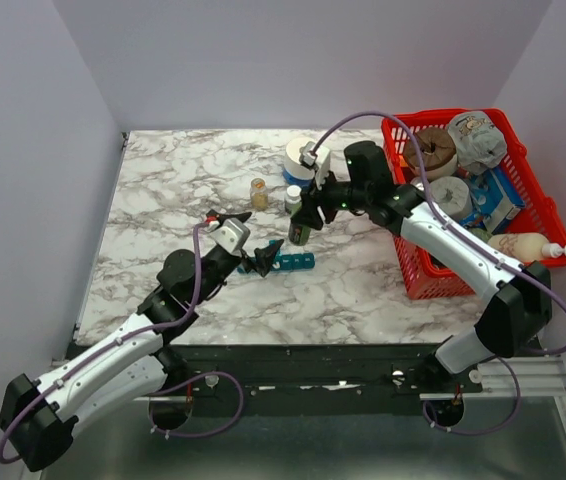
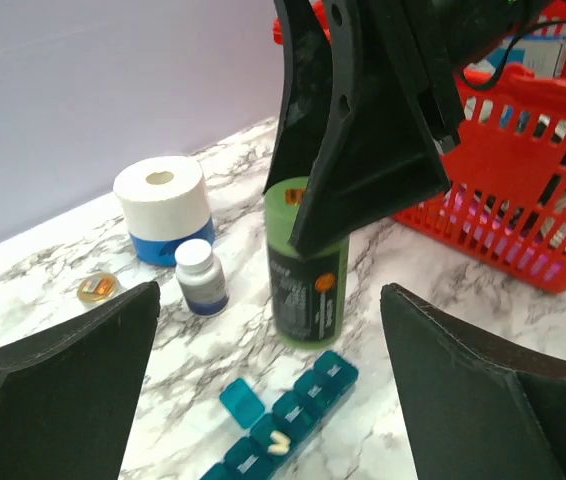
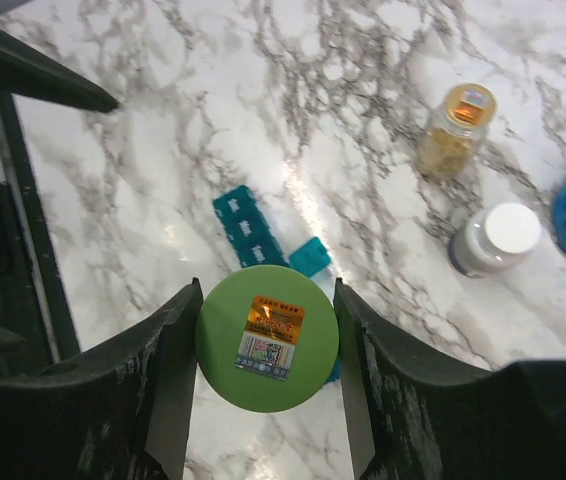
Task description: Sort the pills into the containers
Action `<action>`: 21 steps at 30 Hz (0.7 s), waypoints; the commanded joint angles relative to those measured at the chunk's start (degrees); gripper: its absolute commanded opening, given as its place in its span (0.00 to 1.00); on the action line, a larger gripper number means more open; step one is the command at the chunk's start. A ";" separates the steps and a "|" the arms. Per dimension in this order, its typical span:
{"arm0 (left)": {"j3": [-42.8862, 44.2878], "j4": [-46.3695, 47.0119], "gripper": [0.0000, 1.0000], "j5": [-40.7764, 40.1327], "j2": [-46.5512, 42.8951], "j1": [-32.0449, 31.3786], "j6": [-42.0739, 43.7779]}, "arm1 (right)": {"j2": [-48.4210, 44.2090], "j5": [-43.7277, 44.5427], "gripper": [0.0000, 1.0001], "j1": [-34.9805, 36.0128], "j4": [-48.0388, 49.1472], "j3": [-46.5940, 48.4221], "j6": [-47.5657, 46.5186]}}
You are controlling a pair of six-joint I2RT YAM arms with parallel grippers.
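Note:
The teal pill organizer [image 1: 293, 263] lies on the marble table; it also shows in the left wrist view [image 2: 298, 410] and the right wrist view [image 3: 246, 228]. One lid [image 2: 239, 402] is flipped open, and two pale pills [image 2: 278, 443] lie in that compartment. My left gripper [image 1: 261, 262] is open and empty, its jaws wide, high above the table. My right gripper [image 1: 303, 225] is shut on the cap of a green bottle [image 3: 267, 338]. The bottle [image 2: 308, 290] is upright just behind the organizer, its base well above the table.
A small white bottle [image 1: 293, 198] and an amber bottle [image 1: 259, 193] stand behind the green one. A white roll on a blue base [image 1: 301, 160] is further back. A red mesh basket [image 1: 418, 265] full of items stands at the right.

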 commanded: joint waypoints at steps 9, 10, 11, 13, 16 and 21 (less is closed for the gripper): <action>2.56 -27.83 0.99 4.08 -9.15 6.92 17.55 | 0.56 18.54 0.29 -3.64 11.00 -11.99 -10.83; 1.16 -27.04 0.99 4.35 -9.42 6.92 17.37 | 1.61 18.46 0.31 -4.16 11.52 -11.99 -10.48; 0.62 -26.08 0.99 4.44 -9.51 6.92 17.02 | 2.23 18.46 0.31 -5.30 11.62 -11.82 -10.13; 0.18 -26.24 0.99 4.52 -9.25 6.92 17.10 | 3.72 17.94 0.33 -6.62 11.70 -11.20 -8.90; -0.17 -26.33 0.99 4.17 -9.24 7.01 17.02 | 6.18 16.80 0.36 -8.82 11.70 -10.93 -8.20; -0.52 -26.15 0.99 4.00 -8.98 7.01 17.63 | 9.34 15.30 0.42 -10.93 11.62 -10.85 -7.67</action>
